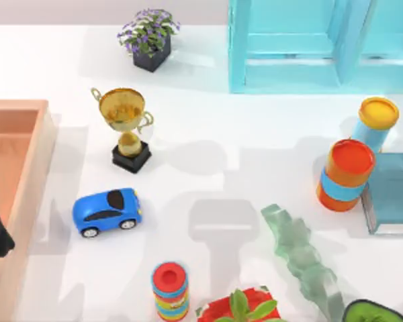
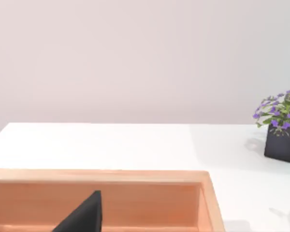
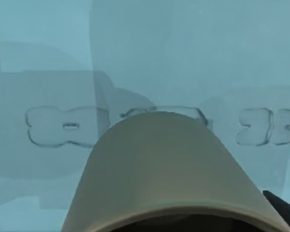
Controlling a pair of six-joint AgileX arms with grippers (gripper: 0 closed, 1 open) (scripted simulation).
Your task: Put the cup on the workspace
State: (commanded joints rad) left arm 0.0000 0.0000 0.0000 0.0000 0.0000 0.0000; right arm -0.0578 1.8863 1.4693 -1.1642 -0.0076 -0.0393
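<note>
White workspace (image 1: 255, 154) spreads below me, no readable writing anywhere. On my right wrist view the cup (image 3: 169, 169) sits close before turquoise shelving (image 3: 145, 58); whether my grippers hold anything, I cannot tell.

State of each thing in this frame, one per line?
cup: close before the right arm's camera, turquoise shelf behind; grip unclear
trophy: upright on the table
orange canister: upright, lid on
toy car: on its wheels
left gripper: over the wooden tray
</note>
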